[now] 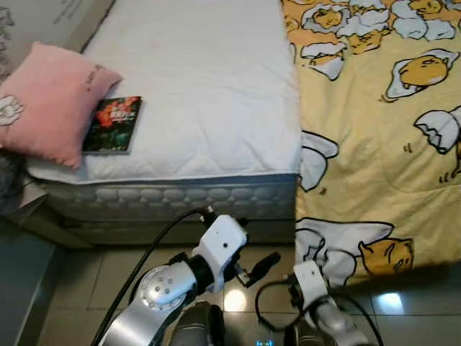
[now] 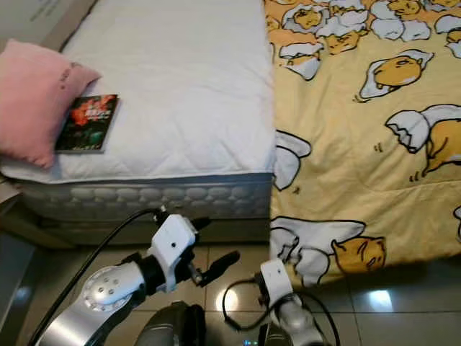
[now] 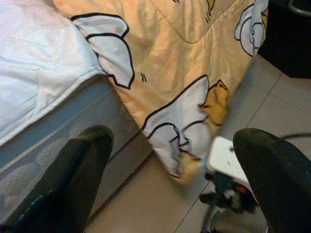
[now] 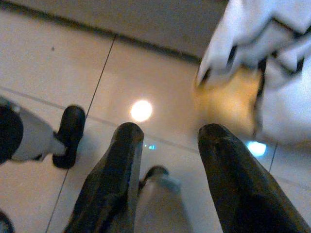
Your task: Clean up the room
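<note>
Book (image 1: 113,124) flat on near-left mattress (image 1: 209,86), touching pink pillow (image 1: 43,101). Light, stiff, slick-covered: best pinched at free edge. Left hand (image 3: 170,179) wide open, empty; right hand (image 4: 167,170) parted, empty, above floor (image 4: 58,73).

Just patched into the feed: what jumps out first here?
The yellow cartoon-egg quilt dominates, covering the bed's right side and hanging over its edge above the tiled floor. On the bare white mattress, a dark book lies against a pink pillow at the left. Both grippers, left and right, hang open low over the floor.
</note>
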You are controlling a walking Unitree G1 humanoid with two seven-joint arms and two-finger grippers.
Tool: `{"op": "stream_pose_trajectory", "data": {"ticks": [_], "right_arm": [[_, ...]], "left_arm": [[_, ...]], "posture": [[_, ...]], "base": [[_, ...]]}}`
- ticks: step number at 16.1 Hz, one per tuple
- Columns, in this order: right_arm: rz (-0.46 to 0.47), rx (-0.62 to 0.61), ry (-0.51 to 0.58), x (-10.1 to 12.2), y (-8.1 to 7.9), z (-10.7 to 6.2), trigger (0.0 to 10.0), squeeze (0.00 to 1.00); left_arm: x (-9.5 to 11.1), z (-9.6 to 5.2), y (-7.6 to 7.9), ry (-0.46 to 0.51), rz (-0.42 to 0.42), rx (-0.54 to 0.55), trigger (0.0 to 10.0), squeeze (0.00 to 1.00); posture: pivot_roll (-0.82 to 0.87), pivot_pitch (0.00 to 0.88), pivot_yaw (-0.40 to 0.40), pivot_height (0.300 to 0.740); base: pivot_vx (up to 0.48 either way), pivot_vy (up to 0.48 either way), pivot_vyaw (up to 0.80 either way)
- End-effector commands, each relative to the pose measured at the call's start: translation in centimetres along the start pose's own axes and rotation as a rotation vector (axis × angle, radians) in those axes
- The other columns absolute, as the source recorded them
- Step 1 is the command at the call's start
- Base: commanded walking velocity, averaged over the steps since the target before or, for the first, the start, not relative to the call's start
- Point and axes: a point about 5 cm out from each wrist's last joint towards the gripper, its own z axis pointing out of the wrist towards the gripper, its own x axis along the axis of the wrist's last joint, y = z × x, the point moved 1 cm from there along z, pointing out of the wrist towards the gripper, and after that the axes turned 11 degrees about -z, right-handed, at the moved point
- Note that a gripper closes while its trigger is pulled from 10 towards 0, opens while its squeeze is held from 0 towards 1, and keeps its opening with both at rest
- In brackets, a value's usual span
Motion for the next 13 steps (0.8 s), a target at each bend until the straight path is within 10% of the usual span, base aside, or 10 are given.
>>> {"op": "stream_pose_trajectory", "data": {"ticks": [1,4,7,8,9,13], "right_arm": [[0.023,0.005,-0.003,-0.2,-0.4,-0.1,10.0,1.00],[0.051,-0.014,0.005,0.0,-0.1,0.0,10.0,1.00],[0.001,-0.149,0.200,4.9,2.0,0.6,10.0,0.93],[0.011,-0.176,0.252,6.1,2.5,0.6,10.0,0.19],[0.046,-0.248,0.381,8.9,3.9,0.2,10.0,0.00],[0.229,-0.476,0.815,16.5,10.2,-4.4,10.0,0.00]], "left_arm": [[-0.2,-0.1,-0.5,-0.009,0.011,0.021,10.0,0.00],[-0.3,0.1,-0.8,-0.005,0.013,0.037,10.0,0.00],[0.1,0.8,-2.6,0.044,0.011,0.130,10.0,0.00],[0.3,1.0,-3.3,0.059,0.012,0.169,10.0,0.00],[0.9,1.2,-5.2,0.111,-0.023,0.288,10.0,0.00],[4.0,0.8,-10.8,0.317,-0.143,0.602,10.0,0.00]], "posture": [[0.07,0.133,0.100,0.704],[0.07,0.119,0.097,0.704],[0.04,0.045,0.078,0.704],[0.03,0.010,0.071,0.704],[0.01,0.000,0.059,0.704],[-0.04,0.000,0.033,0.704]], "base": [[0.000,0.000,0.00],[0.000,0.000,0.00],[0.000,0.000,0.00],[0.000,0.000,0.00],[0.000,0.000,0.00],[0.000,0.000,0.00]]}}
